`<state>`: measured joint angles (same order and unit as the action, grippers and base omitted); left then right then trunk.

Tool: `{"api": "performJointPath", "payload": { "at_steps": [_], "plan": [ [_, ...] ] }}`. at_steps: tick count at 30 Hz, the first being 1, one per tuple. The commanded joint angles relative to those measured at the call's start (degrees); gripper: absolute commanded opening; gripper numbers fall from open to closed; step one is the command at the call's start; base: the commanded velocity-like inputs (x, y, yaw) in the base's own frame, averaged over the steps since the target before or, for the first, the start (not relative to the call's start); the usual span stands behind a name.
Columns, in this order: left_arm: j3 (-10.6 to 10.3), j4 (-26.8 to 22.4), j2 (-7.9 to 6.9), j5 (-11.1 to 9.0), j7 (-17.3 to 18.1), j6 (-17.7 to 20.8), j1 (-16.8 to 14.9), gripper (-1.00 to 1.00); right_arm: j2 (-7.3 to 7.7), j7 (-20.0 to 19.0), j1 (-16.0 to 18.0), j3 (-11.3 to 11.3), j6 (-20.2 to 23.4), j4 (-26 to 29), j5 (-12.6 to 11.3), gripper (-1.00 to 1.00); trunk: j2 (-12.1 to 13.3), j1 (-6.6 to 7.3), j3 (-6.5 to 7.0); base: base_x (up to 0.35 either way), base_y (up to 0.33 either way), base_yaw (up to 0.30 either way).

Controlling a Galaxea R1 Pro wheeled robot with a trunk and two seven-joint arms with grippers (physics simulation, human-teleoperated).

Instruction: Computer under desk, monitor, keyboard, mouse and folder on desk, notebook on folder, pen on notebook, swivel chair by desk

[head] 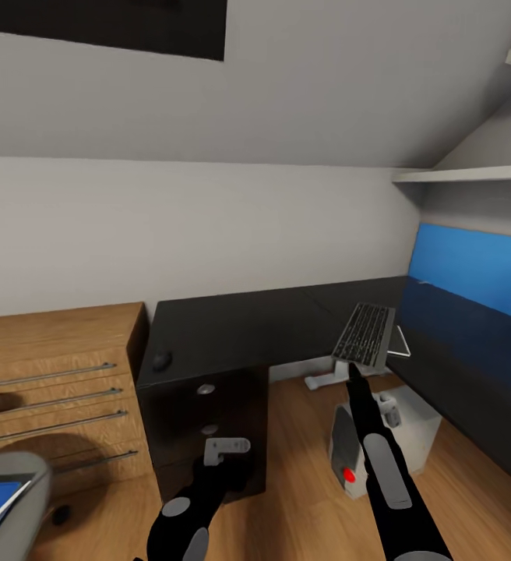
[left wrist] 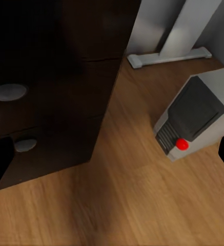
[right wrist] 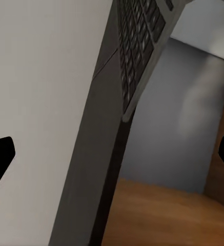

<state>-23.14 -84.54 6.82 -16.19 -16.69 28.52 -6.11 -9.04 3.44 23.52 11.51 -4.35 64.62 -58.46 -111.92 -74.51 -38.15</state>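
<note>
So the keyboard [head: 364, 333] sits tilted just beyond the right gripper [head: 354, 368], long axis running away from it; there's no grip on it, the fingers are wide open and empty.

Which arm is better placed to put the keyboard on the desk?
The right. Its gripper is raised under the keyboard, at the desk edge. The left gripper hangs low by the drawers.

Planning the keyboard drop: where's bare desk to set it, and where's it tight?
The desk is bare between the mouse at its left front corner and the keyboard resting over the desk edge. The run along the blue panel also looks bare. Below is crowded: drawers, computer.
</note>
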Motion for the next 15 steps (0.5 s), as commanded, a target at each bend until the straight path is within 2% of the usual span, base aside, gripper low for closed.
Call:
{"api": "performJointPath", "payload": {
  "at_steps": [1,7,15],
  "plan": [
    [-0.17,-0.04,-0.02,-0.60,-0.54,0.16,-0.05,1.00,-0.02,0.12,0.03,0.00,-0.19,0.02,-0.60,1.00,-0.03,-0.02,-0.06,0.291,0.000,0.000],
    [-0.44,0.06,-0.05,-0.56,-0.54,0.14,-0.05,1.00,-0.01,0.09,0.03,-0.03,-0.22,-0.08,-0.56,1.00,-0.03,-0.02,-0.06,0.185,0.000,0.000],
    [-0.96,0.14,-0.04,-0.56,-0.54,0.13,-0.05,1.00,-0.01,0.16,0.03,0.00,-0.27,-0.18,-0.52,1.00,-0.03,-0.02,-0.06,0.033,0.000,0.000]
  ]
}}
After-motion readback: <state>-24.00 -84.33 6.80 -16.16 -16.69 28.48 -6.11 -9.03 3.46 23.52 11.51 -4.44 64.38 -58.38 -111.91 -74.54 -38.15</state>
